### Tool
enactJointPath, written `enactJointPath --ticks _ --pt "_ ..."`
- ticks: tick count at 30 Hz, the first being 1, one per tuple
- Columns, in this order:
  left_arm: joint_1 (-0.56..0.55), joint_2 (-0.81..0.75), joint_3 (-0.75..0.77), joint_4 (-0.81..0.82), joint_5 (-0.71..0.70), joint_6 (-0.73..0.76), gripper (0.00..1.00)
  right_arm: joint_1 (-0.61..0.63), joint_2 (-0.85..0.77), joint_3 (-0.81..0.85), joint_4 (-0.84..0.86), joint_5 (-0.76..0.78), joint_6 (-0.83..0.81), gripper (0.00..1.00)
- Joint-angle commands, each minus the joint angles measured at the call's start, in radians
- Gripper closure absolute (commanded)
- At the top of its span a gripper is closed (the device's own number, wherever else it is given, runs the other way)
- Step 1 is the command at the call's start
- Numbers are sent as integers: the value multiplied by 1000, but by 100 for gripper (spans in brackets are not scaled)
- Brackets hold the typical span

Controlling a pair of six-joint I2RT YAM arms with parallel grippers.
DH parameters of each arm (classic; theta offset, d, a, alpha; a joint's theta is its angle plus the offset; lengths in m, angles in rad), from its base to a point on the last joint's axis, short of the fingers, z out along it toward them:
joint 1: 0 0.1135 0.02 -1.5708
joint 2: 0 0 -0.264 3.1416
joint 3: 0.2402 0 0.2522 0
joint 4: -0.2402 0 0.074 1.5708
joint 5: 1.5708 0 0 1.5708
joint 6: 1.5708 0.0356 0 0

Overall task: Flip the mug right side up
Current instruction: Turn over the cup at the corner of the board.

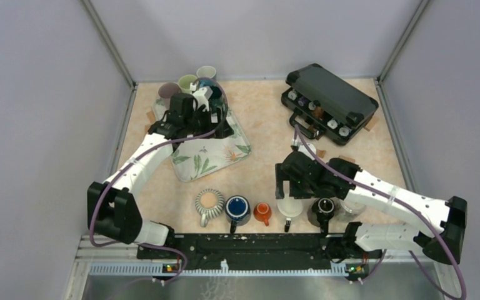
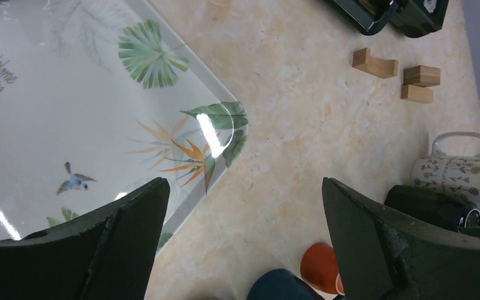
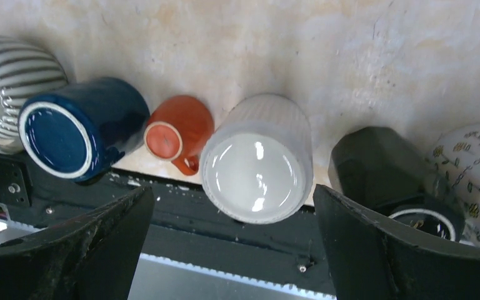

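Note:
A white ribbed mug (image 3: 257,159) stands upside down, its glossy base facing up, in a row of mugs at the table's near edge (image 1: 289,209). My right gripper (image 3: 232,192) hovers just above it, open wide, one finger on each side and neither touching it. In the top view the right gripper (image 1: 285,180) sits directly behind this mug. My left gripper (image 2: 244,187) is open and empty over the corner of the floral tray (image 2: 100,112), far from the row (image 1: 220,128).
Beside the white mug stand an orange mug (image 3: 178,128), a blue mug (image 3: 75,128), a striped grey mug (image 3: 9,81) and a black mug (image 3: 387,169). A floral mug (image 2: 456,175) lies at the right. A black case (image 1: 331,100), wooden blocks (image 2: 375,62) and cups (image 1: 187,81) sit farther back.

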Motion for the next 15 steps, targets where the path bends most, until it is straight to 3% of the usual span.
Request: enactJointPath --ticks 1,15 --pt "-2 -60 -44 78 56 -2 2 80 31 60 -124 24 137 1" --pt "-1 -104 -79 104 122 -16 2 178 72 -37 -132 -69 328 1"
